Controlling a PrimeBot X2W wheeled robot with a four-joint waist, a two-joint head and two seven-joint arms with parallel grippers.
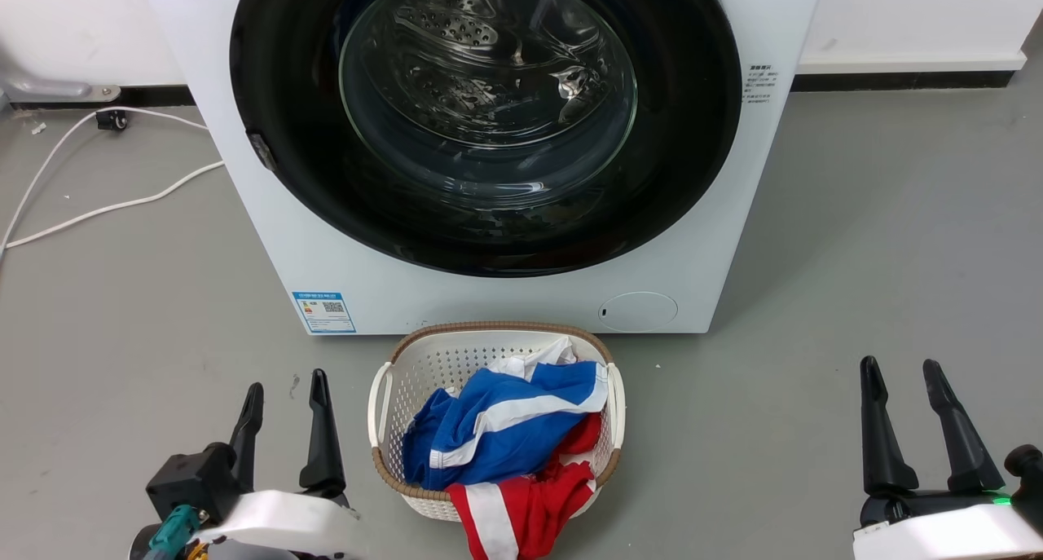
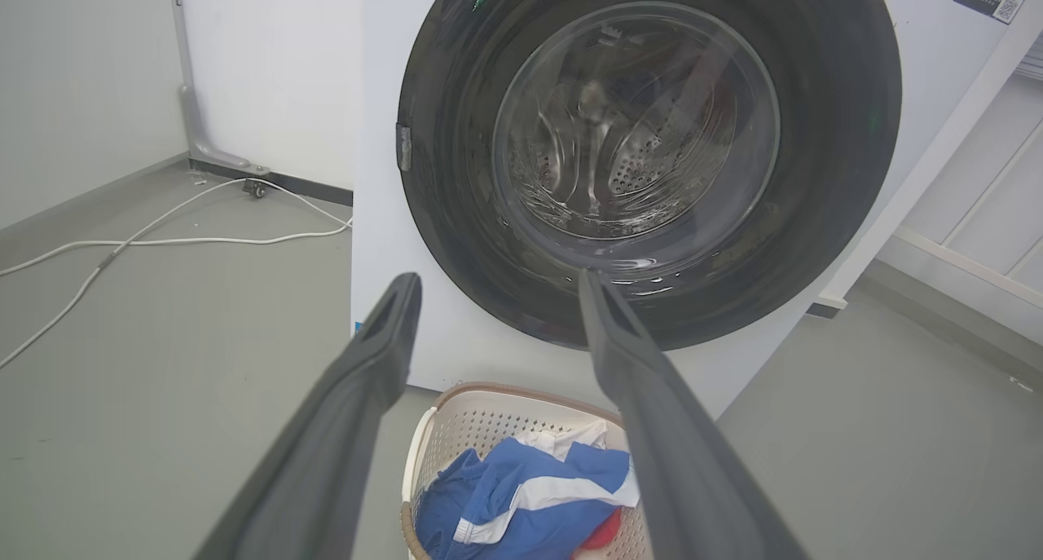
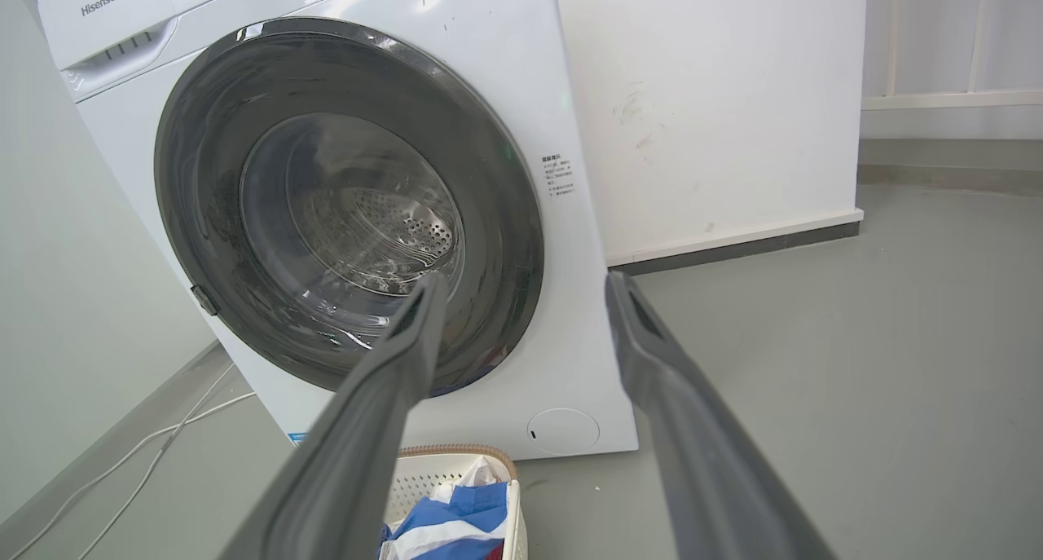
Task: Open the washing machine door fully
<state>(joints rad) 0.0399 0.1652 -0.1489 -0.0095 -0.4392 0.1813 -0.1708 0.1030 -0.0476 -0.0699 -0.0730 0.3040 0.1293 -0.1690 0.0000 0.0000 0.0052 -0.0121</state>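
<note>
Two grippers sat wide open, holding nothing, and the round door was shut.

On the head view the left gripper was low at the left and the right gripper was low at the right. Each had its two dark fingers spread apart and pointing toward the washing machine. Both were well away from it, over the grey floor. The washing machine door lay flat against the front of the white machine, with its black ring around clear glass and the shiny drum seen through it. A small grey tab sat on the door's left edge. A white basket stood on the floor just in front of the machine, between the two grippers, with blue, white and red clothes inside. A white cable lay on the floor at the left.
</note>
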